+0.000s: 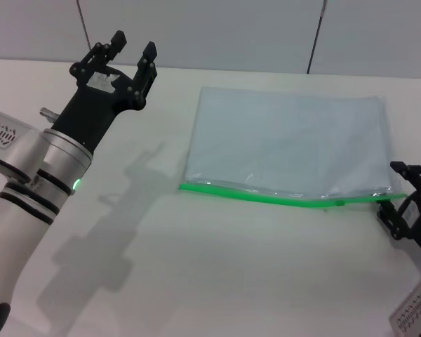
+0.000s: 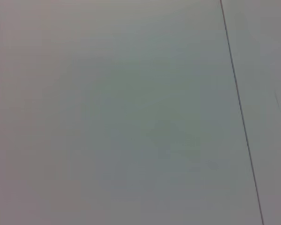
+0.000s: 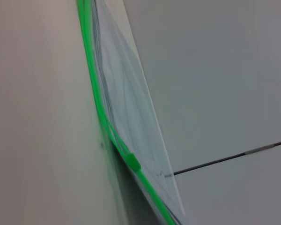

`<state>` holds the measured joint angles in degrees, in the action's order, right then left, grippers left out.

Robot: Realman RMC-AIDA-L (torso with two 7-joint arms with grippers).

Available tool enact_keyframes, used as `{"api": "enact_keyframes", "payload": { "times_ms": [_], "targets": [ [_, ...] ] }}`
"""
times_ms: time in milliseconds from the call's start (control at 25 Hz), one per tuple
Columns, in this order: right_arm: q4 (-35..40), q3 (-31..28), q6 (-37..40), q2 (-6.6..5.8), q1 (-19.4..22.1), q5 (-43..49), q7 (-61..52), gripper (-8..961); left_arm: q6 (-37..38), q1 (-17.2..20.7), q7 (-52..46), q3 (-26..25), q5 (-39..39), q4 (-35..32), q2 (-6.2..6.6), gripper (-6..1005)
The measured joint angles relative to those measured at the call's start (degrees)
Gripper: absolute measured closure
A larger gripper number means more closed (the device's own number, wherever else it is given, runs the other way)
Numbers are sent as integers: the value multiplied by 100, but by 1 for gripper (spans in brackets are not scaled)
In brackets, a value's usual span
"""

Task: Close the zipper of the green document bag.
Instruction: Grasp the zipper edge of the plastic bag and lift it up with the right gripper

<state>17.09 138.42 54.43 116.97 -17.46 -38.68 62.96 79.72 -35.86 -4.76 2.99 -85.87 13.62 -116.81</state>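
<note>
Large flat translucent pale blue-grey plastic pouch w/ green edge, the green document bag, lies flat on the white table, right of centre in head view. Its thin bright green plastic zip strip, the zipper, runs along the long edge nearest the robot. Strip bows slightly, not dead straight. Small green slider sits on the strip towards the right end, short of the corner. In right wrist view the same slider shows as a solid green block on the strip; the two zip tracks look apart on one side of it, merged on the other.

Right tool: black, low at the table's right edge, just beside the bag's right near corner. Fingers spread apart, straddling the corner/strip end; cannot tell if they touch it, no firm hold visible.

Left tool: black, raised over the far-left part of the table, well apart from the bag, pointing away towards the wall. Fingers partly open, holding nothing. Left wrist view shows only a plain pale surface w/ one thin dark line.
</note>
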Motion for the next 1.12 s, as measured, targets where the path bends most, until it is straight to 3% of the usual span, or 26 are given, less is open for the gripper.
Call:
{"api": "enact_keyframes", "payload": {
  "times_ms": [600, 840, 1120],
  "targets": [
    [658, -157, -584, -8, -131, -320, 990, 289, 7, -13, -10, 0, 0, 0, 0, 491],
    [920, -119, -971, -8, -226, -813, 1491, 433, 9, -19, 4, 1, 0, 4, 0, 491],
    [1016, -96, -1160, -7, -241, -920, 1616, 676, 6, -35, 17, 27, 0, 9, 0, 491]
  ]
}}
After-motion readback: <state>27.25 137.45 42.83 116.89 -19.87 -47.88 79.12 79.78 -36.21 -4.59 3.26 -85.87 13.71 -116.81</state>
